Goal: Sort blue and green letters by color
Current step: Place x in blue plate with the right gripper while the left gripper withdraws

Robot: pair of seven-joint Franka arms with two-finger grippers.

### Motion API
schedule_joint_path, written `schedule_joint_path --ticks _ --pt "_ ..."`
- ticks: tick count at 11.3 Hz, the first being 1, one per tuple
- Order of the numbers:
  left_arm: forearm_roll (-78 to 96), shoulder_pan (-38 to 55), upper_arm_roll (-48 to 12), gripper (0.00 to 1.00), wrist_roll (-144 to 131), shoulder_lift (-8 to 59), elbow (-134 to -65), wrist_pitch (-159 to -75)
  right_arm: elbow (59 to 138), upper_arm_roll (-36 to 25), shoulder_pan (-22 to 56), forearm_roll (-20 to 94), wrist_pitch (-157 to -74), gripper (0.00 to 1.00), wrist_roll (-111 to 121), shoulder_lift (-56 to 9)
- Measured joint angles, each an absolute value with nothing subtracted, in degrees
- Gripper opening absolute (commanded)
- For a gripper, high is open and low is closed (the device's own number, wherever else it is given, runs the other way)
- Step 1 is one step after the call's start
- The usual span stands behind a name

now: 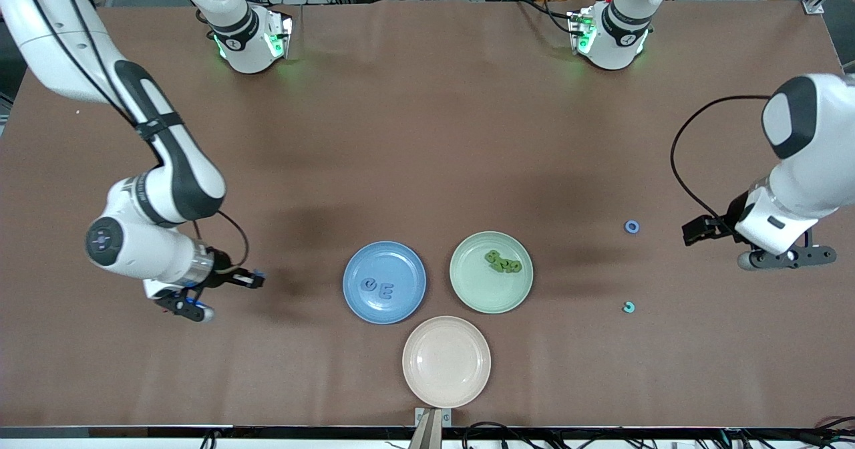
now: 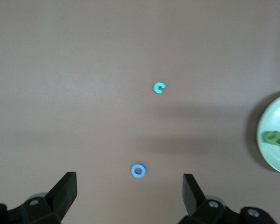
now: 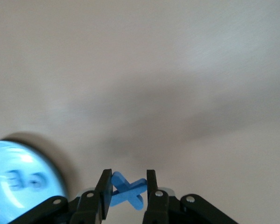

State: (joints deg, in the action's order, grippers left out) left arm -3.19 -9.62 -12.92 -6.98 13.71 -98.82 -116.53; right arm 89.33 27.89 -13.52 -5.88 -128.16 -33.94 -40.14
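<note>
The pink plate (image 1: pixel 446 361) lies nearest the front camera, close to the table's (image 1: pixel 427 135) front edge and bare inside. Just beside it and farther from the camera sit the blue plate (image 1: pixel 384 282) and the green plate (image 1: pixel 491 271), rims near each other but apart.

Letters: two blue ones (image 1: pixel 377 289) lie flat in the blue plate, an "e" beside an "E", both well inside the rim. A clump of green letters (image 1: pixel 503 261) rests in the green plate, off centre toward its farther rim; single shapes there cannot be told apart. Two pieces lie loose on the bare table toward the left arm's end — a blue ring (image 1: pixel 631 226) and, nearer the camera, a teal C (image 1: pixel 628 307), well apart from each other and from the green plate, with open brown surface all round.

Right gripper (image 1: pixel 257 278): up over bare table toward the right arm's end, beside the blue plate but clear of its rim. Its fingers pinch a blue X (image 3: pixel 127 190), which shows between the pads in the right wrist view.

Left gripper (image 1: pixel 688 230): over bare table at the left arm's end, beside the ring. Its fingers (image 2: pixel 64 191) stand spread wide with nothing between them — the ring (image 2: pixel 138 171) shows in the gap, lower down on the table.
</note>
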Motion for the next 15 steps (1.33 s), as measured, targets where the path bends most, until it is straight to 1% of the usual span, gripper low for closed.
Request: schedule_joint_path --ticks 2,3,4,5,6,8,10,13,15 --pt "-0.89 -5.31 -9.43 1.0 -2.74 9.28 -98.77 -112.39 87.47 27.83 -7.27 -5.49 -133.2 0.0 -45.74 -42.59" --pt "-0.75 -4.79 -9.04 1.0 -1.34 7.53 -97.77 -108.97 86.56 27.76 -4.21 -5.46 -136.42 0.34 -51.21 -44.28" --pt "-0.71 -4.71 -8.92 1.0 -0.75 6.41 -95.42 -104.34 85.75 27.68 -1.58 -5.46 -139.27 0.97 -55.69 -45.95" --pt "-0.7 -4.69 -8.92 1.0 -0.42 5.82 -92.7 -100.12 85.13 27.58 0.25 -5.46 -141.4 1.0 -58.9 -47.25" --pt "-0.68 -4.63 -8.92 1.0 -0.33 5.46 -90.13 -96.63 84.77 27.48 1.61 -5.46 -143.39 1.0 -60.9 -48.31" --pt "-0.68 -4.56 -8.92 1.0 -0.31 5.19 -86.47 -92.44 84.57 25.2 3.68 -5.5 -144.56 1.0 -61.78 -48.83" --pt "-0.68 -4.49 -8.91 1.0 -0.31 4.97 -84.29 -89.7 84.22 23.34 3.47 -5.71 -144.25 1.0 -61.47 -48.78" --pt "-0.68 -4.43 -8.91 1.0 -0.07 3.58 -82.99 -84.97 82.7 22.54 -1.82 -6.89 -133.85 1.0 -48.93 -47.62" --pt "-0.68 -4.37 -9.08 1.0 0.02 2.01 -82.93 -81.38 82.25 22.52 -5.94 -8.15 -125.65 1.0 -40.68 -45.02"
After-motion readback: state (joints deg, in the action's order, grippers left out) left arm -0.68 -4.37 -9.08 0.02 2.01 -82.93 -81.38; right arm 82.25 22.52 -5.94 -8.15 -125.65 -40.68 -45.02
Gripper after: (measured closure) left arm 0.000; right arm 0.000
